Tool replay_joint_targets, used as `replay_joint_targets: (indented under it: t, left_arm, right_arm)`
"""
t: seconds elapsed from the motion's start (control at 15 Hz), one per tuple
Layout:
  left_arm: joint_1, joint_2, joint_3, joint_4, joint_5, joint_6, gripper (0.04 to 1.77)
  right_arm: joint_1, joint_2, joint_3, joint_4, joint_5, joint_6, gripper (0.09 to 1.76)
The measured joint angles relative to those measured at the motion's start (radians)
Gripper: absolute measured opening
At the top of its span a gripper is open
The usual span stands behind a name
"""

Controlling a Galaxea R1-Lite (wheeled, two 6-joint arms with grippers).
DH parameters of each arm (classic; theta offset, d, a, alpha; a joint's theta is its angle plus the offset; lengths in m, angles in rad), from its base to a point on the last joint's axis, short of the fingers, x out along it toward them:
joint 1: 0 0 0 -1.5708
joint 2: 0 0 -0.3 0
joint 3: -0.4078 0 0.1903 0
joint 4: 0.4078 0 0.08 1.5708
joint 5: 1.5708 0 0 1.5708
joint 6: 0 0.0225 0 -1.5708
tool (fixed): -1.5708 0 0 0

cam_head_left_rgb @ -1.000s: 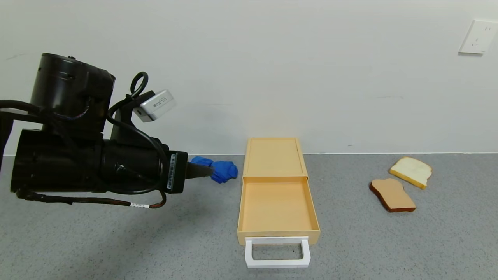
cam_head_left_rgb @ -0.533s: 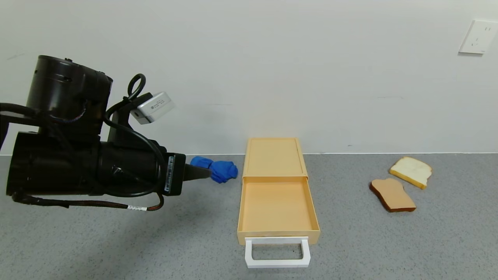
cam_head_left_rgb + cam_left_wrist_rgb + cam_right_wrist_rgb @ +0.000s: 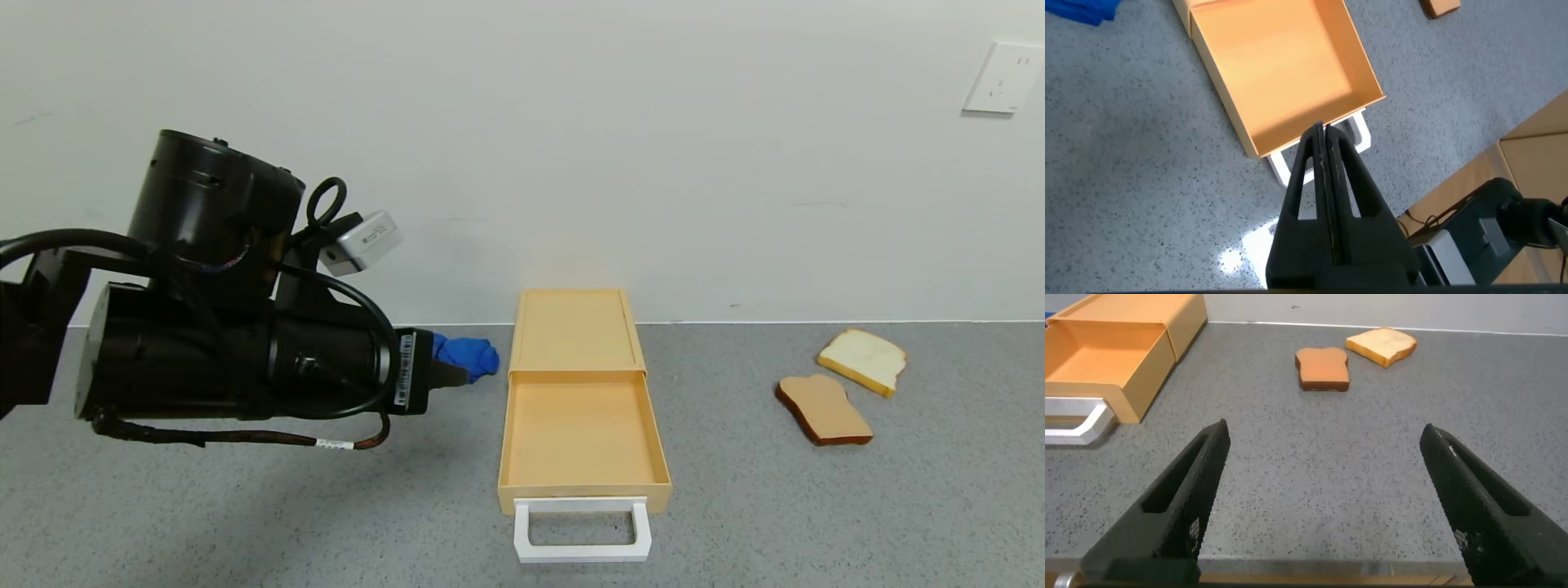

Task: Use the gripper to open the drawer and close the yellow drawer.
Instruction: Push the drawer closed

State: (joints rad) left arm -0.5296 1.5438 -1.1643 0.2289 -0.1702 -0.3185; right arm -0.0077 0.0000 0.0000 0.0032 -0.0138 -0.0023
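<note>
The yellow drawer (image 3: 580,392) lies on the grey table against the wall, its tray pulled out toward me and empty. Its white loop handle (image 3: 581,529) sticks out at the near end. My left gripper (image 3: 457,376) hangs above the table to the left of the drawer, fingers shut on nothing. In the left wrist view its shut fingers (image 3: 1323,143) point down toward the tray's front edge and the handle (image 3: 1360,135). My right gripper (image 3: 1323,441) is open and empty, low over the table's near right part; the drawer (image 3: 1110,347) shows far off in its view.
A crumpled blue cloth (image 3: 465,357) lies by the wall just left of the drawer, partly behind my left gripper. Two bread slices, one brown (image 3: 823,410) and one white (image 3: 863,359), lie to the right. A wall socket (image 3: 1002,77) is at upper right.
My left arm has swung right, toward the drawer, and now covers more of the blue cloth. The drawer has not moved.
</note>
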Motion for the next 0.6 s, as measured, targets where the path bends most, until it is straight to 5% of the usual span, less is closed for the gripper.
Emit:
replay_joint_targets:
  t: [0.6]
  left_arm:
    - [-0.182,0.241,-0.289,0.347,0.19,-0.232,0.11]
  right_arm:
    - [0.0,0.0,0.0,0.0,0.0,0.0,1.71]
